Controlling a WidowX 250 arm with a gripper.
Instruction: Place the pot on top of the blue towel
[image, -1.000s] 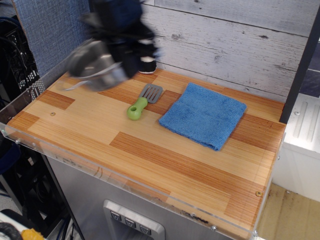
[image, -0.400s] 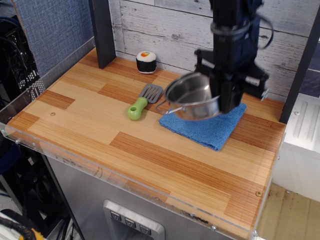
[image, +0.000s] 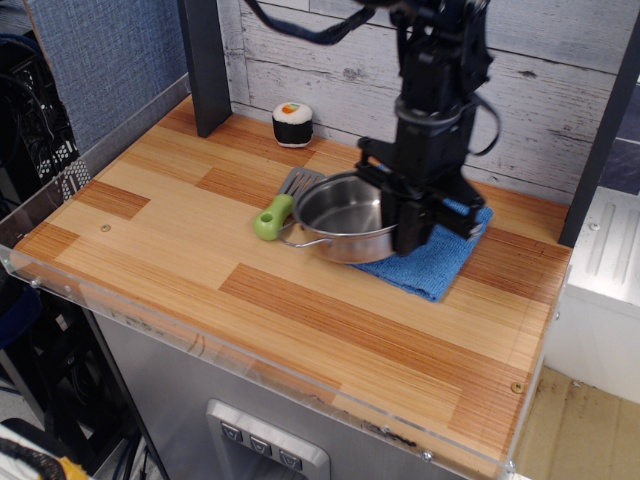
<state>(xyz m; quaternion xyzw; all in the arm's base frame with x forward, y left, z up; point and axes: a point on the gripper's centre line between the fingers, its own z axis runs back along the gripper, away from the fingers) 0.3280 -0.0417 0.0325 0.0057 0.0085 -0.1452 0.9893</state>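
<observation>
The gripper (image: 408, 215) clamps the pot (image: 343, 217) by its right rim — low over the towel's (image: 440, 262) left edge, seemingly lined up for set-down.

The arm comes in from the top of the view, black and cabled, its wrist pointing almost straight down over the right half of the table. The gripper (image: 412, 228) hangs vertical at the end of it, fingers aimed at the surface. Its jaws are clamped on the right rim of the pot (image: 343, 216), one finger (image: 408, 232) showing dark against the steel on the near side.
</observation>
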